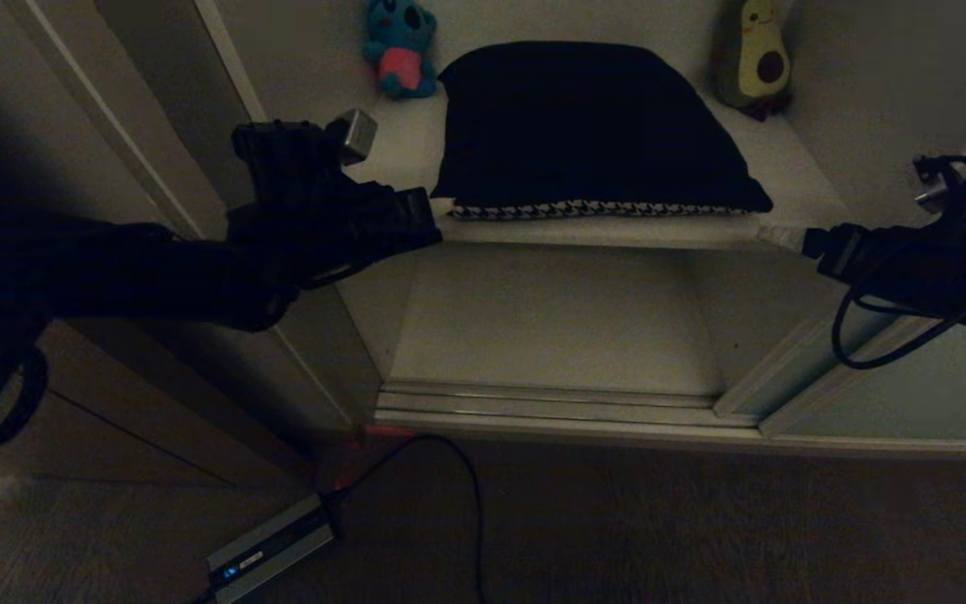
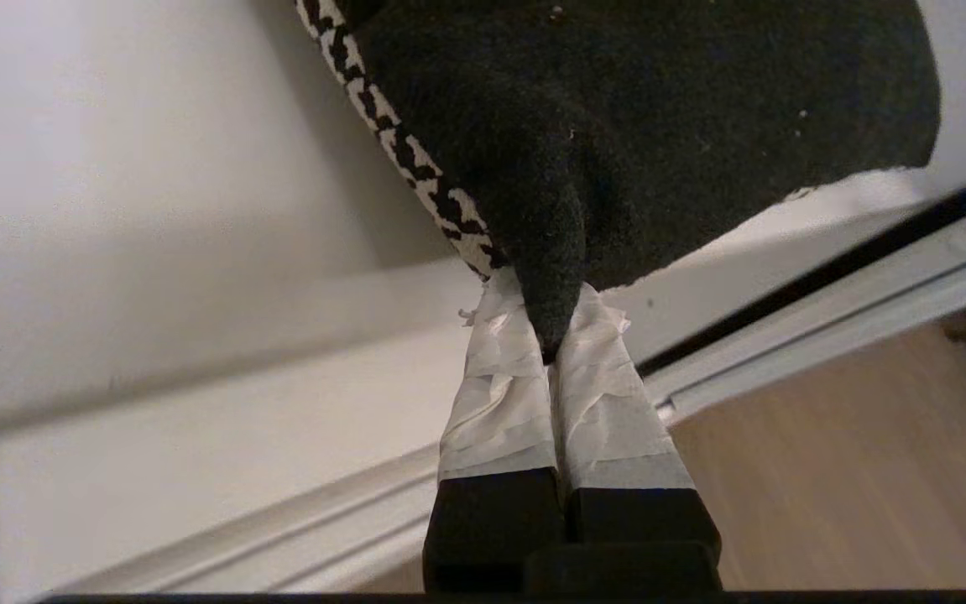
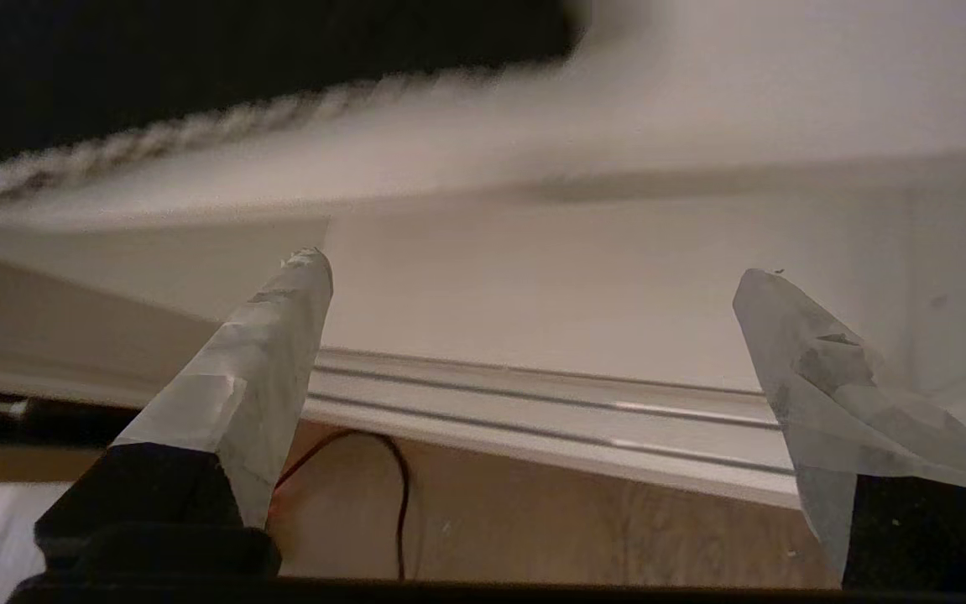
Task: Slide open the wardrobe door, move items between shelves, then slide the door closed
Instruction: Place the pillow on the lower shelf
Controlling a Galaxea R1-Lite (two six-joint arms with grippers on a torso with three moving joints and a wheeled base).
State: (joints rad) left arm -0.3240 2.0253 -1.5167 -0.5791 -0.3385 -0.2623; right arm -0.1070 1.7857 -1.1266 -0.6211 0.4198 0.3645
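Right now the wardrobe stands open, and the cushion (image 1: 596, 126) lies flat on the upper shelf (image 1: 793, 180), dark side up, with its black-and-white checked band along the front edge. Over on the left, the left pincer (image 1: 442, 208) is squeezed tight on the front left corner of the cushion; in the left wrist view its two taped fingers (image 2: 503, 394) pinch a dark point of cloth between them. At the other side, the right pincer (image 1: 776, 235) sits just beside the front right corner of the shelf, with its taped fingers (image 3: 260, 369) spread wide apart and nothing between them. A little teal koala plush (image 1: 401, 46) sits at the back left of the same shelf, and a green avocado plush (image 1: 755, 59) sits at the back right. Below, the lower shelf (image 1: 554, 323) is bare. The sliding wardrobe door (image 1: 911, 394) is pushed off to the right. Down on the floor (image 1: 701, 528), a small grey box (image 1: 273, 547) with a black cable (image 1: 470, 495) lies in front of the metal track (image 1: 566, 411).
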